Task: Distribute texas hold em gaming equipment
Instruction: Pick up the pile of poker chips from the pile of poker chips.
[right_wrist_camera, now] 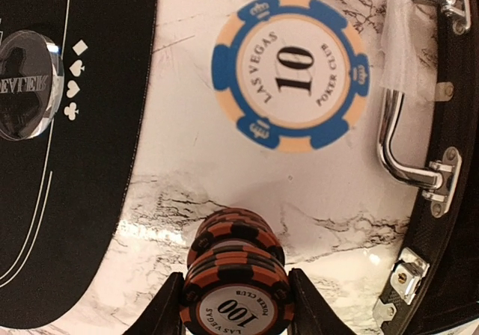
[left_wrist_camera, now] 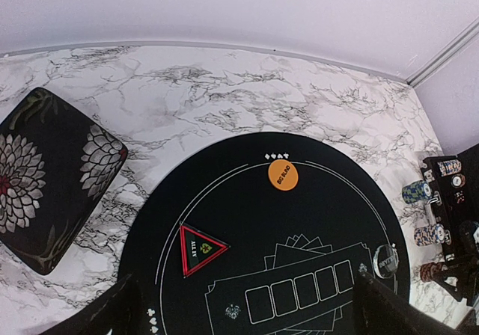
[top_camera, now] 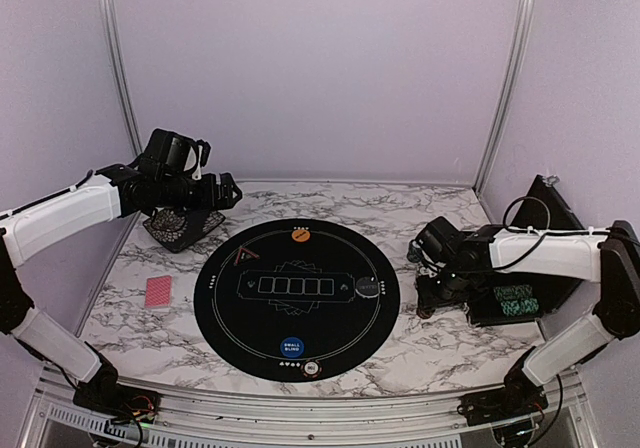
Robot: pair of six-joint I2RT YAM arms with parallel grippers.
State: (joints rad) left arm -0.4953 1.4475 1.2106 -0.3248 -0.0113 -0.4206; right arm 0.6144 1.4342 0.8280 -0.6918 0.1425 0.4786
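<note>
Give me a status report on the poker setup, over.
Left gripper open, empty. Right gripper clamped on orange chip stack. Blue chip stack on table ahead, clear of the orange one.

A lab test booth: plain lilac walls (top_camera: pixel 320 68), aluminium corner posts (top_camera: pixel 115 58), marble-patterned table (top_camera: pixel 420 208).

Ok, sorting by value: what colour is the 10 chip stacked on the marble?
10 chip: blue and pale-orange edge, white centre; clearest in the right wrist view.

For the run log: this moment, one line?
right tool: shut on orange chip stack; left tool: open; blue chip stack: on table
</note>
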